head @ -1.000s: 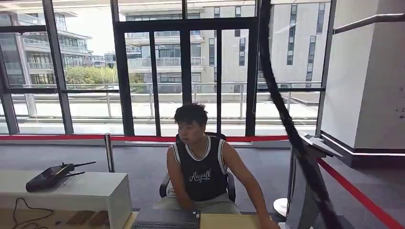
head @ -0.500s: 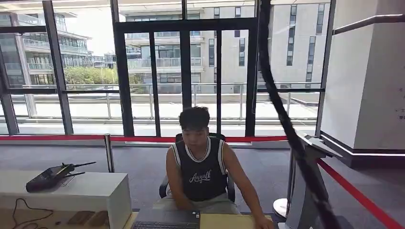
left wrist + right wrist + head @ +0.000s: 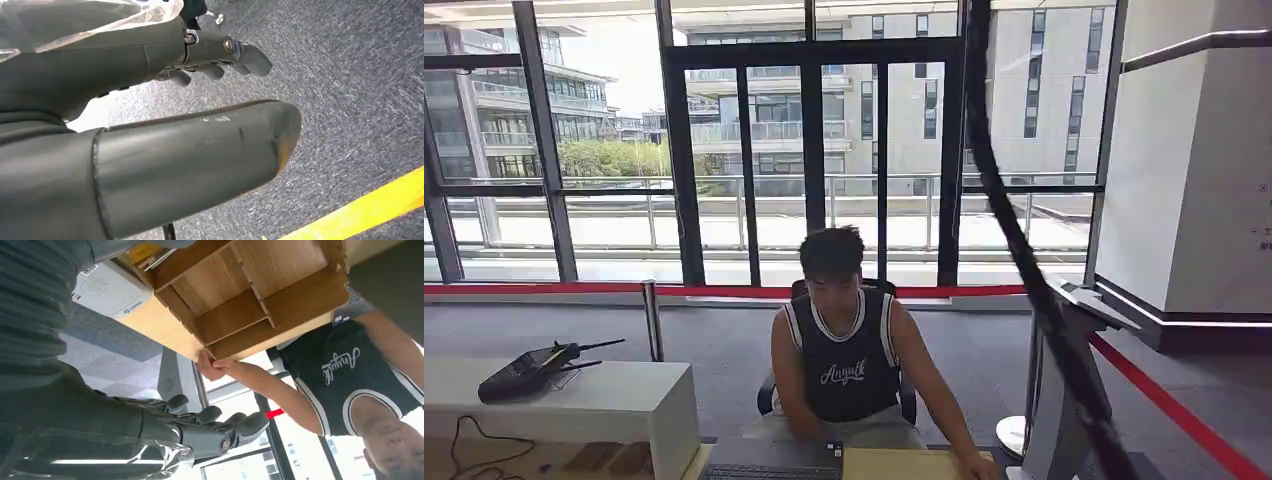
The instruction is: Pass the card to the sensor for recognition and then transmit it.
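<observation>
The robot's right hand [image 3: 200,427] hangs empty with its dark fingers [image 3: 245,424] loosely spread, out in the air below the edge of the wooden tabletop [image 3: 165,330]. Its left hand [image 3: 200,100] is empty too, the thick thumb [image 3: 210,160] stretched straight and the fingers [image 3: 235,50] held apart from it, over grey carpet [image 3: 350,75] crossed by a yellow line [image 3: 360,210]. Beside the right hand, a wooden organiser [image 3: 250,295] with open compartments sits on the tabletop, and a person [image 3: 839,360] in a dark sleeveless jersey, seated across from the robot, rests a hand [image 3: 212,365] at its corner. A white device [image 3: 107,290] lies on the tabletop nearby. I cannot make out the card anywhere. Behind the person runs a red barrier belt [image 3: 574,289] before tall windows.
</observation>
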Available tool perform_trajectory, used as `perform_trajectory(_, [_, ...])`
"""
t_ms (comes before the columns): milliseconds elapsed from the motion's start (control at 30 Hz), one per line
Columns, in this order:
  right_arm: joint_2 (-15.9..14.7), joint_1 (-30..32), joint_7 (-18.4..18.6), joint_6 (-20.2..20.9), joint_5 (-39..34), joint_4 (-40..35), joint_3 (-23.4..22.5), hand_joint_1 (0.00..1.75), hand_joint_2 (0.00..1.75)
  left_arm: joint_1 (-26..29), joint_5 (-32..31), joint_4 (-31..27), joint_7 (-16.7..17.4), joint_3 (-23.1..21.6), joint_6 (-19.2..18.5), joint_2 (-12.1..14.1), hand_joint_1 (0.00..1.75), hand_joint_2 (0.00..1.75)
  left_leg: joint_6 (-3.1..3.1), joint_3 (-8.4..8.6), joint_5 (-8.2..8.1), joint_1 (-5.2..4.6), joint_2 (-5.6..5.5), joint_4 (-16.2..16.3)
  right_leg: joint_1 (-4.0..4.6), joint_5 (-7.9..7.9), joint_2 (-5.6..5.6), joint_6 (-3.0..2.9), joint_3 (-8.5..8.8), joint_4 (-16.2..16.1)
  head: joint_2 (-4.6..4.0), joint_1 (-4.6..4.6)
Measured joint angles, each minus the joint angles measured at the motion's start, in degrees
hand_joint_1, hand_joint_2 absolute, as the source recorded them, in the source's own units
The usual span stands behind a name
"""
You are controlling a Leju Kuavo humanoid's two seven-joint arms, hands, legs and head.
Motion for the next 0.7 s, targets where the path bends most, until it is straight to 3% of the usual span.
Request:
perform_trajectory(267, [0.0, 0.0, 0.2, 0.0, 0.9, 0.0, 0.0, 0.0, 1.75, 0.0, 0.0, 0.0, 0.0, 0.0, 0.0, 0.0, 0.0, 0.0, 0.0, 0.0, 0.0, 0.0, 0.0, 0.0, 0.0, 0.0, 0.0, 0.0, 0.01, 0.0, 0.0, 0.0])
perform_trajectory(700, [-0.2, -0.8, 3.5, 5.0, 14.2, 2.8, 1.3, 0.0, 1.75, 0.0, -1.4, 0.0, -1.3, 0.0, 0.0, 0.0, 0.0, 0.0, 0.0, -0.02, 0.0, 0.0, -0.01, 0.0, 0.0, 0.0, 0.0, 0.0, 0.01, 0.0, 0.0, 0.0])
